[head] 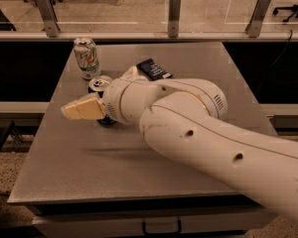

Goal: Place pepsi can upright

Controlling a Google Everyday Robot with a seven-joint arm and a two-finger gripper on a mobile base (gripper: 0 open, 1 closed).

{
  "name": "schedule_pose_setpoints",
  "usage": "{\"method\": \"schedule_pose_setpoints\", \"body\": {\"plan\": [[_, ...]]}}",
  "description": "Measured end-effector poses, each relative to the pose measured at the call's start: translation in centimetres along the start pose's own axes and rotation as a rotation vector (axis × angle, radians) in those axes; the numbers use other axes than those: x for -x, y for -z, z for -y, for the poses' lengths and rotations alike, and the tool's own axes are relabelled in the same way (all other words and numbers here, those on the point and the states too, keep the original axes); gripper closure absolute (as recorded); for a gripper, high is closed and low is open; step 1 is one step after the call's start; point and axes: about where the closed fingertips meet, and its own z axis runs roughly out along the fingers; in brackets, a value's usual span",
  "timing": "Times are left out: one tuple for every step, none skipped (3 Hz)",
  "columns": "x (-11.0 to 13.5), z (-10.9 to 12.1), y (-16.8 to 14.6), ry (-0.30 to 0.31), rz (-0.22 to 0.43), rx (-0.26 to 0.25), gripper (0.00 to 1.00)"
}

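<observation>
Cans stand on the far left part of the grey counter [89, 172]. The pepsi can [100, 85] is upright there, its silver top facing up and a bit of its dark base showing lower down, while most of its side is hidden behind the robot's wrist. Just beyond it, nearer the back edge, a white-and-green can [86, 57] also stands upright, apart from the pepsi can. A flat dark blue packet [154, 69] lies to the right of both, near the middle of the back half. The thick white arm [208, 133] reaches in from the lower right and crosses the counter. Its claw [83, 107] is at the pepsi can, low over the counter, with a tan tip pointing left past the can's front. The claw is wide apart, not clamped on the can. A glass rail on metal posts [174, 15] runs behind the counter.
</observation>
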Motion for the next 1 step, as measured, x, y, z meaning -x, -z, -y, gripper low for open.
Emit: {"method": "schedule_pose_setpoints", "body": {"plan": [[-0.01, 0.0, 0.0, 0.0, 0.0, 0.0, 0.0]]}}
